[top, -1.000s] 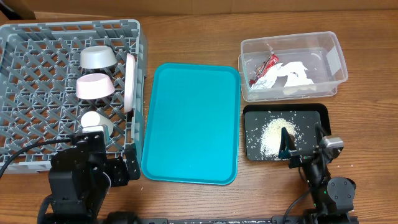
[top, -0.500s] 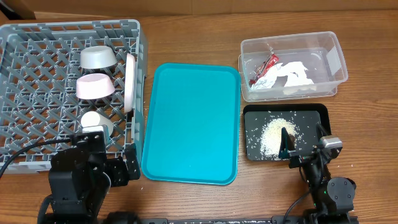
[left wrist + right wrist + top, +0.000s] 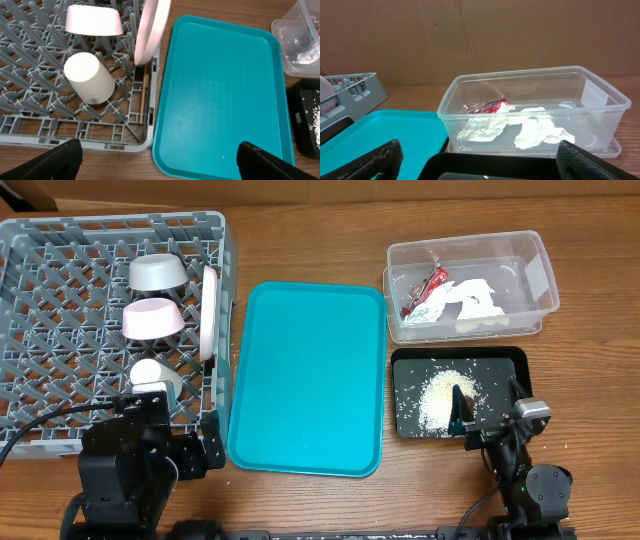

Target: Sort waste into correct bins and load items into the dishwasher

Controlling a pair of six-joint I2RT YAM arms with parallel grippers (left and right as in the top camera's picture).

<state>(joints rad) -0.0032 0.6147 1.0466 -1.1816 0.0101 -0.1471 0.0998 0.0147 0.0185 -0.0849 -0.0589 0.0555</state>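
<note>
The grey dish rack (image 3: 60, 250) holds a whitish-grey bowl (image 3: 155, 273), a pale pink bowl (image 3: 152, 318), a small white cup (image 3: 150, 372) and a white plate (image 3: 209, 310) standing on edge. The chopsticks (image 3: 143, 97) lie in the rack by its right wall. The clear tub (image 3: 540, 250) holds the red wrapper (image 3: 428, 288) and the white napkin (image 3: 475, 300). The black tray (image 3: 505, 365) holds rice (image 3: 440, 395); I cannot make out the brown lump, mostly hidden by my right gripper. My left gripper (image 3: 160, 160) is open and empty over the rack's near right corner. My right gripper (image 3: 488, 412) is open and empty at the black tray's near edge.
A large teal serving tray (image 3: 310, 370) lies bare between the rack and the bins. Cardboard stands behind the table in the right wrist view. Both arm bases sit at the front edge.
</note>
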